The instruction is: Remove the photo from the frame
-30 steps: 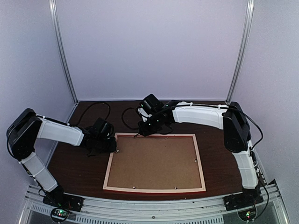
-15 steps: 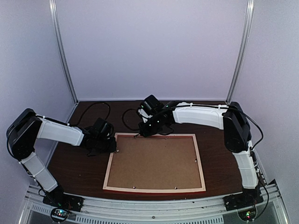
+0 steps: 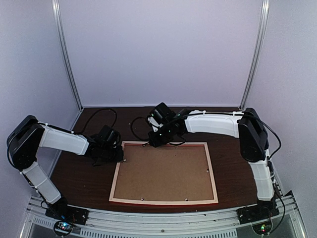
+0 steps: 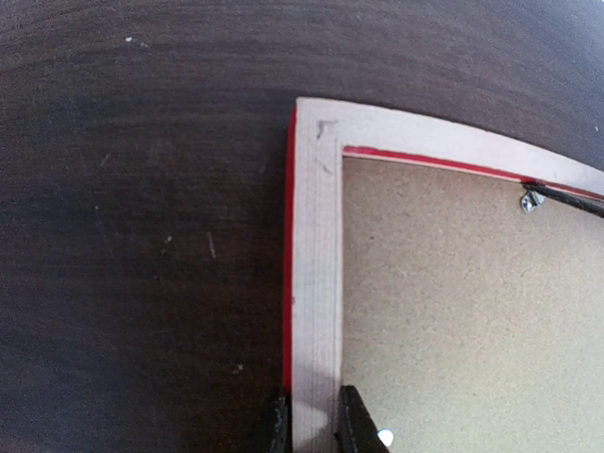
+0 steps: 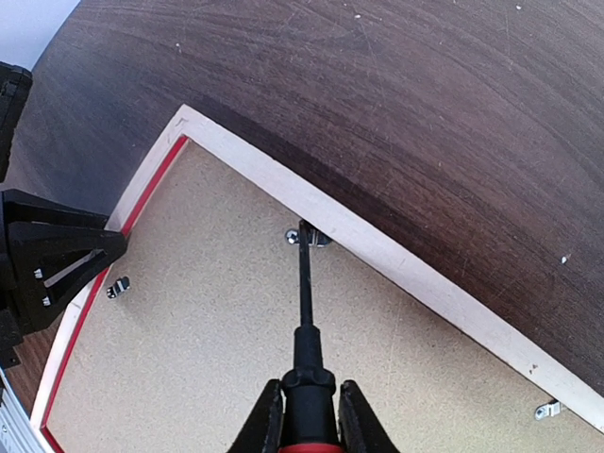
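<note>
A large thin red picture frame with a pale wood back rim [image 3: 115,182] lies face down on the dark brown wooden bench [image 3: 81,181], near its middle. A plain brown fibreboard backing board [image 3: 163,171] fills the whole opening. The photo itself shows in none of the views (the board covers everything inside the rim).

The left fingers [image 3: 115,154] sit at the frame's left side near its far corner. In the left wrist view they [image 4: 349,425] straddle the pale rim [image 4: 316,283], one tip outside on the red edge and one inside over the board [image 4: 453,302], and seem to pinch it, though only the very tips show at the picture's bottom edge.

The right fingers [image 3: 154,136] reach over the far rail, pressed onto the handle of a black-shafted screwdriver with a red grip [image 5: 304,311]. Its tip rests on a small silver metal retaining clip [image 5: 307,236] at the inner edge of the far rim [image 5: 377,257]. Another such clip [image 5: 118,286] sits by the left rail.
</note>
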`<state>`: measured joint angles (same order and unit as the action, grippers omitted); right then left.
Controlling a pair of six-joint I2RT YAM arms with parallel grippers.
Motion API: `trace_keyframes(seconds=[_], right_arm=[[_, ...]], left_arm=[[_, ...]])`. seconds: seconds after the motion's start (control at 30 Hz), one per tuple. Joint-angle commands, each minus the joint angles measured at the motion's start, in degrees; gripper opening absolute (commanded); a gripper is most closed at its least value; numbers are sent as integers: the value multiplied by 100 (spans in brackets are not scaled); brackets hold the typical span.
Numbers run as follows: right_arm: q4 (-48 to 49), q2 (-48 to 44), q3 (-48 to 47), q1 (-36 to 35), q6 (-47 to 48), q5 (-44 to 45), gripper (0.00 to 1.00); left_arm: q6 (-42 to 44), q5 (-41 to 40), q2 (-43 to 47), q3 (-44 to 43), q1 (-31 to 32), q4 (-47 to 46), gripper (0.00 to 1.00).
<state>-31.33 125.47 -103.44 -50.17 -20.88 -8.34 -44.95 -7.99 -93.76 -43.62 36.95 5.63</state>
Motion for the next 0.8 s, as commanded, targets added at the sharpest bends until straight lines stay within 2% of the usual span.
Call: trace_keyframes(seconds=[0.0, 0.77], right_arm=[[-177, -230, 183, 45, -53, 160, 0], [-112, -343, 300, -157, -209, 51, 0]], left_arm=[[-40, 41, -72, 214, -30, 781, 16], [-58, 32, -14, 275, -30, 698, 15]])
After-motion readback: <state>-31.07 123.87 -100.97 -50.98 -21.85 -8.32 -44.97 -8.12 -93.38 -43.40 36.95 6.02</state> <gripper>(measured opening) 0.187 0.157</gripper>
